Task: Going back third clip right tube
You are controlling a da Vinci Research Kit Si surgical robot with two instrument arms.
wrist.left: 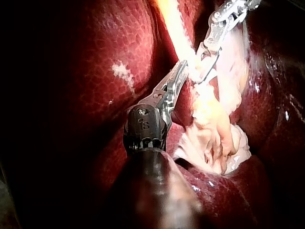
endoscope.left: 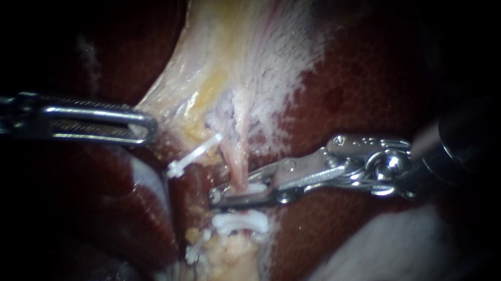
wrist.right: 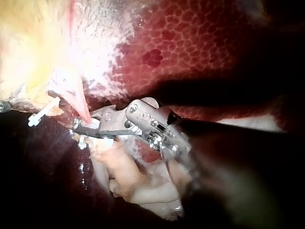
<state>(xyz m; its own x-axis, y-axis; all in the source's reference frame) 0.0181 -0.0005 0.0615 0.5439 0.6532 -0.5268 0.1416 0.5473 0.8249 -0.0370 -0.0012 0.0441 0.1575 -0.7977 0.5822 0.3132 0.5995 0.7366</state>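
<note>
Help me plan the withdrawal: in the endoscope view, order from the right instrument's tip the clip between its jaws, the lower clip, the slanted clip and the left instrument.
1. Clip between the jaws of the right instrument, which stand open.
2. Lower clip, just under the lower jaw.
3. Slanted clip, up and left.
4. Left instrument, far left.

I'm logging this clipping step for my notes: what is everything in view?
liver: one, dark red, around the whole field.
pale tissue: one sheet, yellowish-white, down the middle over the liver.
tube: one, pink, from the pale tissue down to the right instrument's tip.
clips: at least three, white; one tilted beside the tube, two lower down.
left instrument: one, silver, jaws shut on the pale tissue's edge.
right instrument: one, silver, tip at the tube.
</note>
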